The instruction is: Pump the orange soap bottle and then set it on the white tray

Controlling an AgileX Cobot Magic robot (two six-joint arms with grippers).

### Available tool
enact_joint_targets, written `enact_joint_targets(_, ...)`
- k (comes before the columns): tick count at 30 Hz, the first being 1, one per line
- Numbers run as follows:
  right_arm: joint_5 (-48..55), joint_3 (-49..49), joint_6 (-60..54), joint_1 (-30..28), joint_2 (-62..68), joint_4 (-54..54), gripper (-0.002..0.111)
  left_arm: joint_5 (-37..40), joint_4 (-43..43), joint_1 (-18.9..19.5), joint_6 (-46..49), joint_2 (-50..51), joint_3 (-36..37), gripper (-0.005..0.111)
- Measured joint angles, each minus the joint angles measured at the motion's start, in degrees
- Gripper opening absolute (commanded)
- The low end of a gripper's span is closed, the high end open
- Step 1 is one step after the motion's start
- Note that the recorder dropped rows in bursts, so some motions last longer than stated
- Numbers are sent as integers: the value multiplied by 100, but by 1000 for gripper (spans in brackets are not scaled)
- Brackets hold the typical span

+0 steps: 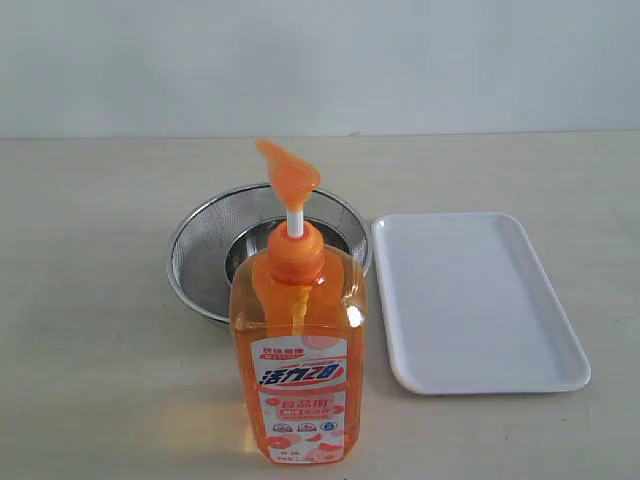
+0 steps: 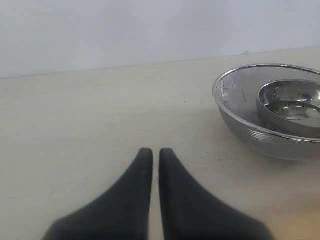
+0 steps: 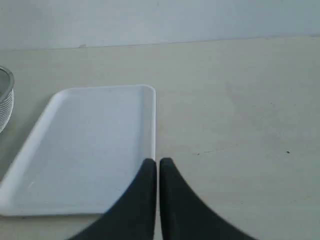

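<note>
On the table (image 1: pixel 90 300): orange soap bottle (image 1: pixel 298 360), upright, in front of a steel mesh bowl (image 1: pixel 200 255), near the white tray (image 1: pixel 470 300) but apart from it. Left gripper (image 2: pixel 151 153) and right gripper (image 3: pixel 158 163): jaws nearly together, gripping nothing.

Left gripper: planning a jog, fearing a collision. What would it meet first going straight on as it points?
The way looks free: ahead of the left gripper lies only bare table up to the wall. The steel mesh bowl sits off that line, though depth is unclear.
</note>
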Motion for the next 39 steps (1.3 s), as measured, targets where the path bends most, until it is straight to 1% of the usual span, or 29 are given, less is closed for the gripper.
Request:
enact_joint_targets(14,0,0,0,0,0,0,0,0,0,0,0,0,0,5)
enact_joint_targets(16,0,0,0,0,0,0,0,-64,-99,0,0,0,0,5)
enact_joint_targets(17,0,0,0,0,0,0,0,-141,-172,0,0,0,0,5)
enact_joint_targets(18,0,0,0,0,0,0,0,-376,-440,0,-15,0,0,5)
enact_joint_targets(21,0,0,0,0,0,0,0,-650,-1113,0,-13,0,-163,5)
enact_joint_targets(22,0,0,0,0,0,0,0,-729,-1320,0,-13,0,-267,5)
enact_joint_targets(23,0,0,0,0,0,0,0,-855,-1834,0,-13,0,-573,5)
enact_joint_targets(26,0,0,0,0,0,0,0,-962,-2391,0,-13,-9,-957,5)
enact_joint_targets(28,0,0,0,0,0,0,0,-936,-2590,0,-13,-9,-1054,5)
enact_joint_targets(34,0,0,0,0,0,0,0,-498,-2635,0,-17,-9,-1059,5)
enact_joint_targets(39,0,0,0,0,0,0,0,-611,-2686,0,-17,-9,-1059,5)
